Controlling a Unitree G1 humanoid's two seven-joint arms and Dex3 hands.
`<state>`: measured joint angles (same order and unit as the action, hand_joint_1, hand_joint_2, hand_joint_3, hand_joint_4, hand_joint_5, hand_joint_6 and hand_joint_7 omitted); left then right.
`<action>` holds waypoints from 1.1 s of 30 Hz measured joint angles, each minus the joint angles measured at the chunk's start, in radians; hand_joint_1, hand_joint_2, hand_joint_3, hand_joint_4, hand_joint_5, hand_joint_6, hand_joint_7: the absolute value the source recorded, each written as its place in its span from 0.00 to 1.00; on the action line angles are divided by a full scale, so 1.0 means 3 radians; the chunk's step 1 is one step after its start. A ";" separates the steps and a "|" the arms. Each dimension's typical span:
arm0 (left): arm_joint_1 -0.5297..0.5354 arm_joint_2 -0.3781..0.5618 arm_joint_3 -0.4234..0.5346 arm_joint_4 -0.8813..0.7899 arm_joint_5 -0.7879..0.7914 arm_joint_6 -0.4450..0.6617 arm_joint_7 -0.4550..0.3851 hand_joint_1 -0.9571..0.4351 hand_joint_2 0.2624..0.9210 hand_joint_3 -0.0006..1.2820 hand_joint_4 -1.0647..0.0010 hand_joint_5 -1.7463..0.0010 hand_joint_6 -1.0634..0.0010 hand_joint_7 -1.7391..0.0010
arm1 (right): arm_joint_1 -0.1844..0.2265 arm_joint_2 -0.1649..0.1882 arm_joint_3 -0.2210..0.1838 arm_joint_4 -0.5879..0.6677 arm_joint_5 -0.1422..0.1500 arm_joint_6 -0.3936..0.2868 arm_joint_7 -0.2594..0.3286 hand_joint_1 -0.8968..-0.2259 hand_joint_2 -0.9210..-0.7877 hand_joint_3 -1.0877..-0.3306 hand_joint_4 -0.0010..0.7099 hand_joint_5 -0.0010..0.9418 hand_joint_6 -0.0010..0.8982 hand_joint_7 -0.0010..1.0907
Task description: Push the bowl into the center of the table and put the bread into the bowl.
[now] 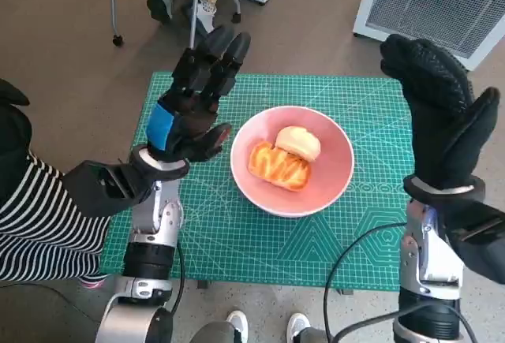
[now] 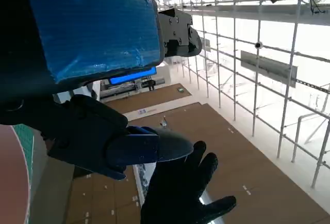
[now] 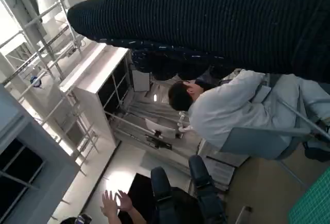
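Pink bowl [image 1: 292,160] near the middle of the green cutting mat [image 1: 237,233] on the worktop [image 1: 379,276]. Inside the bowl, 2 pieces of bread: a striped golden piece [image 1: 278,166] and a pale round bun [image 1: 297,143], touching each other. Left hand [image 1: 193,102] raised above the mat, just left of the bowl, fingers [image 1: 221,55] stretched out and apart, holding nothing, not touching bowl or bread. Right hand [image 1: 442,114] lifted at the right edge of the worktop, well apart from the bowl, gloved fingers together and curled and empty. Seated person in white [image 3: 232,110] visible in the right wrist view.
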<state>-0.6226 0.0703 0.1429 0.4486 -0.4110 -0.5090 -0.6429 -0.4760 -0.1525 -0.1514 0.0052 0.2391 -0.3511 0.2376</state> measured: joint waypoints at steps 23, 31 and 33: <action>0.0073 -0.0080 -0.0007 -0.0017 0.0045 0.0011 0.0118 0.29 1.00 0.23 0.95 1.00 1.00 0.81 | 0.0030 -0.0001 -0.0001 0.0047 0.0002 -0.0066 0.0021 0.28 0.00 0.52 0.26 0.00 0.14 0.34; 0.0103 -0.0087 -0.0029 -0.0116 0.0074 0.0035 0.0198 0.32 1.00 0.21 0.95 1.00 1.00 0.80 | 0.0039 -0.0001 -0.0001 0.0050 0.0002 -0.0082 0.0025 0.28 0.00 0.52 0.26 0.00 0.14 0.34; 0.0107 -0.0087 -0.0030 -0.0131 0.0074 0.0055 0.0214 0.33 1.00 0.21 0.95 1.00 1.00 0.80 | 0.0042 -0.0001 0.0000 0.0053 0.0002 -0.0083 0.0025 0.28 0.00 0.52 0.26 0.00 0.14 0.34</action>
<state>-0.5904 0.0442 0.1339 0.4092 -0.3888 -0.4925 -0.5788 -0.4636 -0.1527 -0.1516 0.0211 0.2396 -0.3761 0.2452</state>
